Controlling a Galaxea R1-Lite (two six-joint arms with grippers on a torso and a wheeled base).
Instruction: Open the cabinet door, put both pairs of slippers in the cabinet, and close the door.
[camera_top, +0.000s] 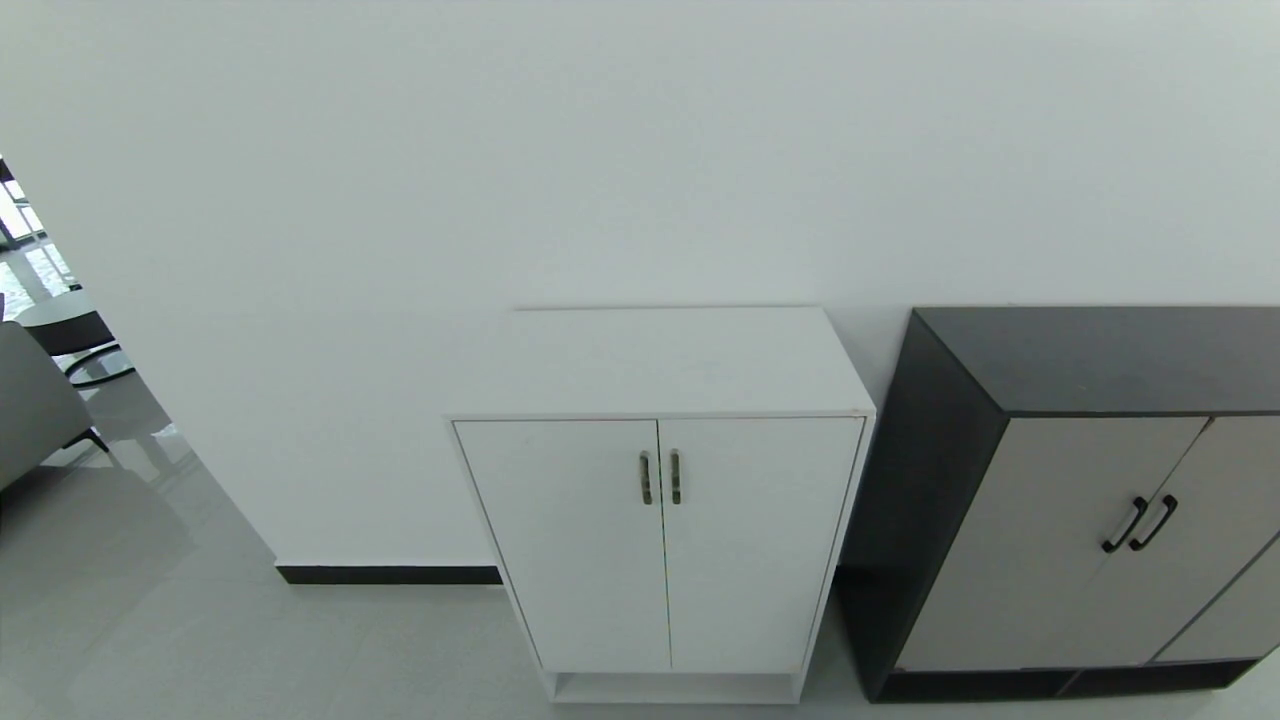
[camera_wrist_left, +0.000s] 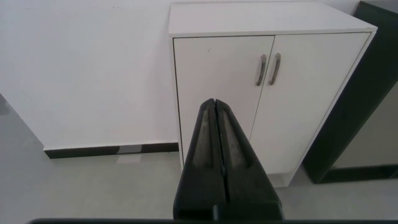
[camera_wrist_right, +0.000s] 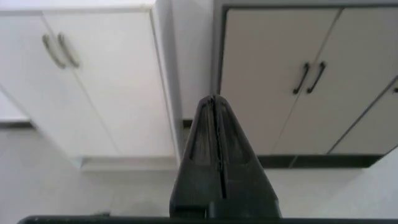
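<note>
Standing against a plain white wall (camera_top: 500, 200) on a glossy grey floor (camera_top: 200, 640), the white cabinet (camera_top: 660, 540) occupies the centre of the head view. A black skirting strip (camera_top: 390, 575) runs along the foot of the wall on the cabinet's left side. At the far left the wall ends at an opening onto another room, where a grey chair (camera_top: 30, 410) and a small dark table (camera_top: 65, 325) are seen.

Cabinets: two. The white cabinet has two doors, both closed, with two metal handles (camera_top: 646, 478) set upright side by side at the central seam. A low open recess runs beneath the doors. Just beside it, on the robot's right, stands the dark cabinet (camera_top: 950, 450), black-framed with grey doors, also closed, bearing two black handles (camera_top: 1124, 525) at their seam.

Grippers: two. The left gripper (camera_wrist_left: 215, 102) has its fingers pressed fully together and holds nothing; it is well apart from the white cabinet and points toward that cabinet's left door. The right gripper (camera_wrist_right: 214, 98) is likewise fully closed and empty, facing the gap between the two cabinets and touching neither.
</note>
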